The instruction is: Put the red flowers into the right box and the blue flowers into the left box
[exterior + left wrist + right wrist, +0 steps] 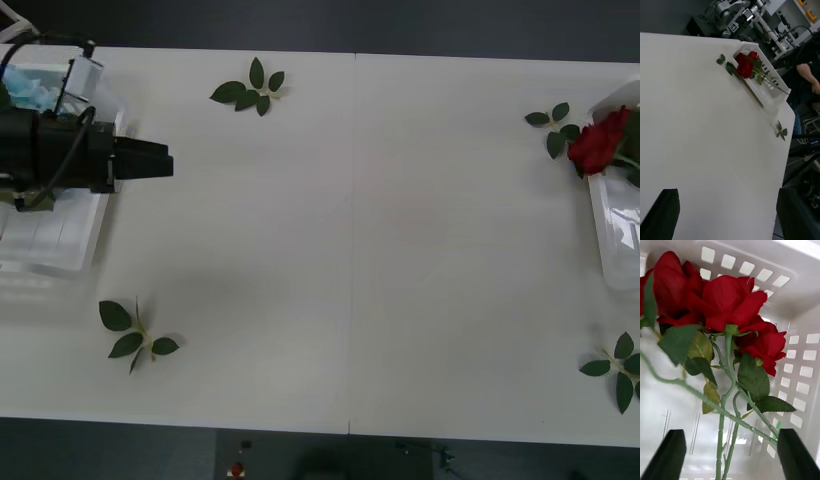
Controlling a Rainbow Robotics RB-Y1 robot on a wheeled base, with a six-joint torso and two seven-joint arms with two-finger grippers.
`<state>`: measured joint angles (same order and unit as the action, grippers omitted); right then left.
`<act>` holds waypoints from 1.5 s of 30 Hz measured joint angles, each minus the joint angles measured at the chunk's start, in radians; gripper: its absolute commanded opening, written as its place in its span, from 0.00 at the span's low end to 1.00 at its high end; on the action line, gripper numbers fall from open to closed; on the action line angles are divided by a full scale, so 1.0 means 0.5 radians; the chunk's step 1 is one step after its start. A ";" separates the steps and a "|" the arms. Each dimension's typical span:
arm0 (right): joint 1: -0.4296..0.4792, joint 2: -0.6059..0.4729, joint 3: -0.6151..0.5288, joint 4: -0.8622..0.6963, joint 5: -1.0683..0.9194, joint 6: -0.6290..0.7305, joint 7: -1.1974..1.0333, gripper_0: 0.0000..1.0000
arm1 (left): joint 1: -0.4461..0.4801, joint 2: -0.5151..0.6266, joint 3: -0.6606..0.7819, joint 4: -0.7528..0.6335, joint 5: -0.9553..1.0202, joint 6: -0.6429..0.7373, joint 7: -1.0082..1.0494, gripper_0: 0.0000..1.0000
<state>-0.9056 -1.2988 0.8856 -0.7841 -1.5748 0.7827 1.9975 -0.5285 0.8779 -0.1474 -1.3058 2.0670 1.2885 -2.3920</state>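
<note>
Red fabric roses (726,311) lie inside the white slotted plastic right box (797,288), and with the black right pincer (730,453) spread wide astride their stems, we judge withdrawal could snag them.

White desk (380,250) before me. Four leaf sprigs on it: one far centre-left (252,86), one near left (135,333), one far right (553,127), one near right (618,368). All lying flat, well apart.

The left gripper (165,160) reaches in level from the table's left edge. The right gripper (730,453) has its fingers (668,457) spread apart.
</note>
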 measured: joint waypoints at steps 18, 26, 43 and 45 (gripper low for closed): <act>0.005 -0.001 -0.046 -0.122 -0.521 0.443 0.066 1.00 | 0.497 0.812 -0.496 -1.571 0.797 -1.324 -0.459 0.75; 0.185 -0.086 -0.180 -0.580 -1.601 0.624 0.772 1.00 | 0.552 0.870 -0.497 -1.728 0.840 -1.428 -0.460 0.75; 1.189 -0.076 -0.931 -2.130 -2.033 0.058 1.399 1.00 | 0.552 0.792 -0.497 -1.850 0.842 -1.769 -0.460 0.75; 1.297 -0.076 -1.000 -2.310 -2.033 -0.059 1.399 1.00 | 0.552 0.791 -0.497 -1.850 0.842 -1.768 -0.460 0.75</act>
<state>-0.2572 -1.3367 0.3857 -1.9393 -2.5913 0.7533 2.6967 -0.2523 1.2737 -0.3961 -2.2308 2.4879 0.4044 -2.6218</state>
